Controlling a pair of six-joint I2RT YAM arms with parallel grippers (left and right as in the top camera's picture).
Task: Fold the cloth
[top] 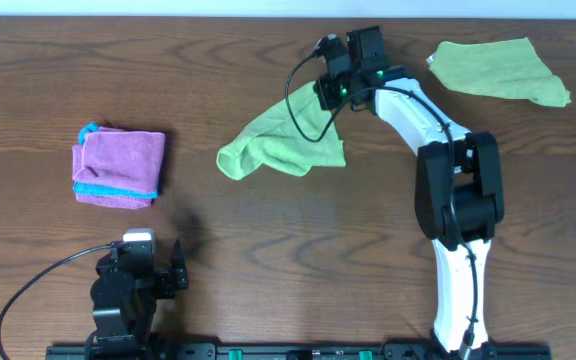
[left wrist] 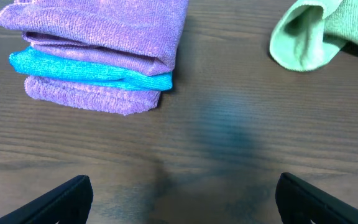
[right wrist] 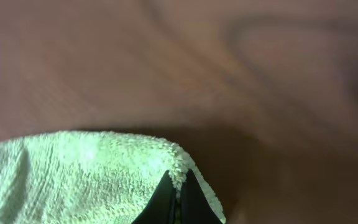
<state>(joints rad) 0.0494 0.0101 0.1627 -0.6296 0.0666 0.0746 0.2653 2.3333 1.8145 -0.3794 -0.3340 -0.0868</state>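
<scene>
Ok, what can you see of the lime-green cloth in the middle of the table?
The cloth is lime-green, nubby microfibre by its look, bunched into a loose wedge rather than flat. Its left end curls into an open tube resting on the wooden table. The right gripper is shut on its far right edge. No tag shows.

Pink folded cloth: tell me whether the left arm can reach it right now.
Probably yes. The left gripper stands open facing the pink folded cloth, with only bare table between them.
</scene>
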